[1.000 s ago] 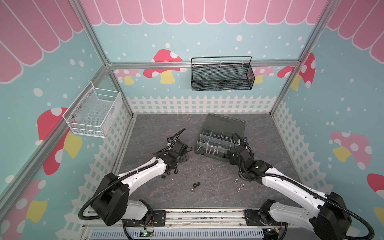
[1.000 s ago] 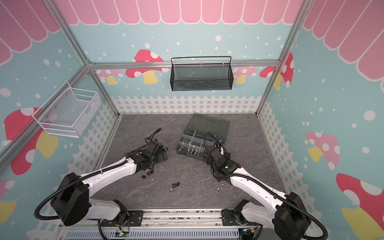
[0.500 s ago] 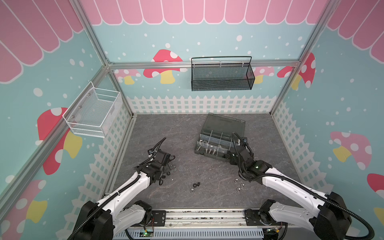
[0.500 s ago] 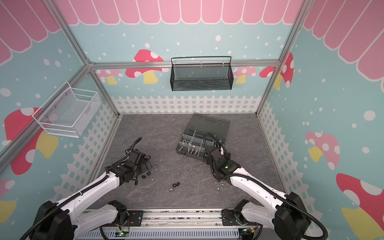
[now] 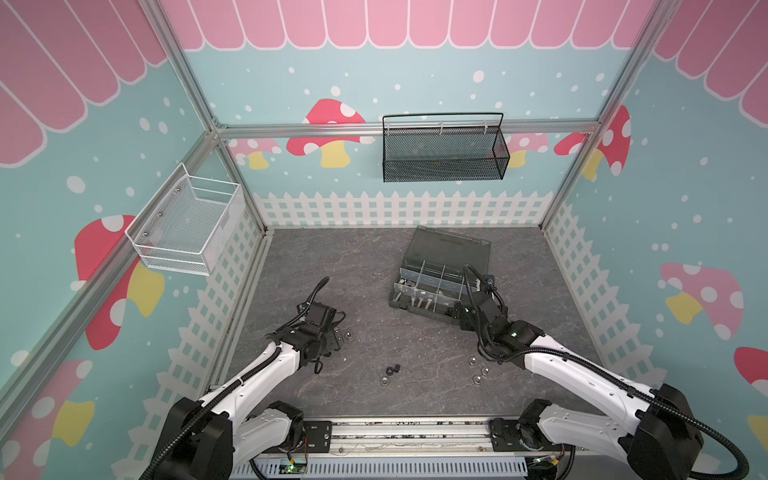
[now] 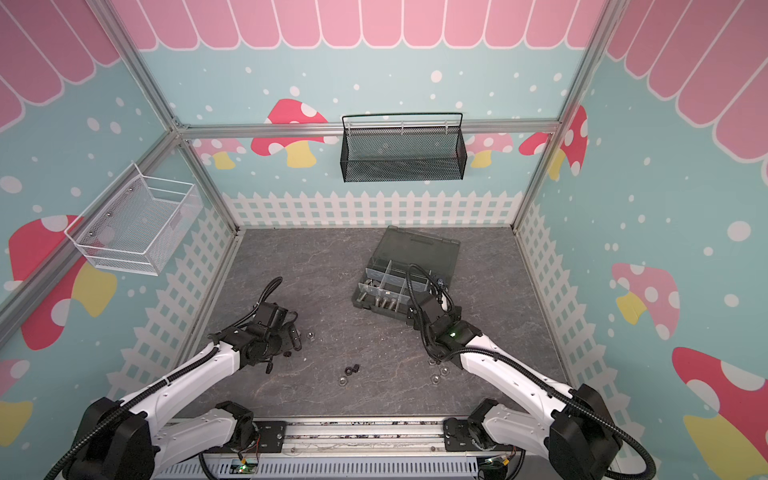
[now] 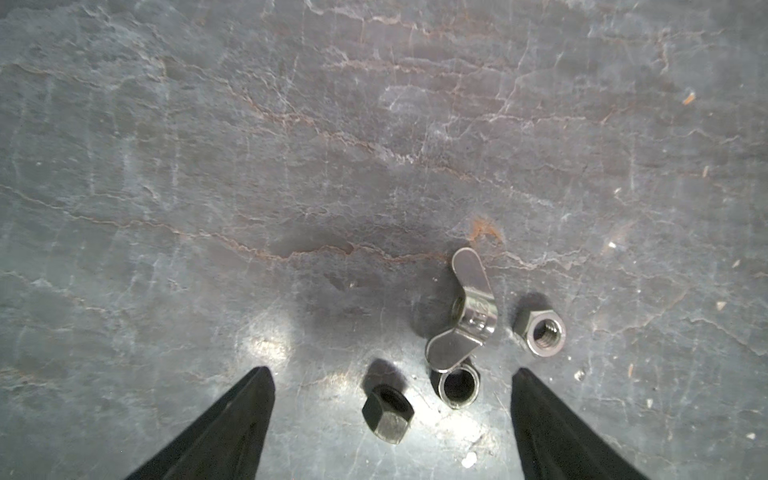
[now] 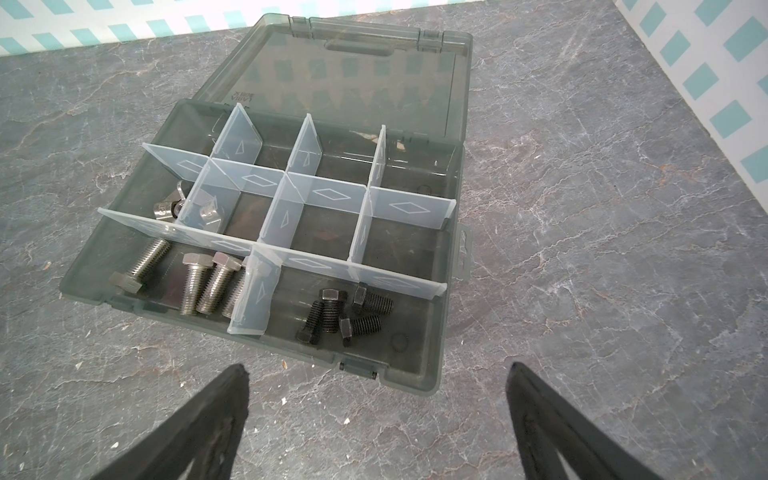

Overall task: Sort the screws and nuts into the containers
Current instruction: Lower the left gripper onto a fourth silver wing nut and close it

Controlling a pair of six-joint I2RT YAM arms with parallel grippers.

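Evidently your left gripper hung spread over the nuts near the table's left edge; your right gripper, also released, seemingly cleared the containers.

Both top views: bright, even overhead light; walls flat-lit, shadows on tabletop faint and soft. Focus sharp at centre; frame posts lean outward near edges, wide-angle distortion. Left wrist view: harder light, white glare patches on tabletop, short dark shadows touching nuts; slight grain. Right wrist view: clear, sharp; smoky lid reflects fence pattern, dividers glow pale
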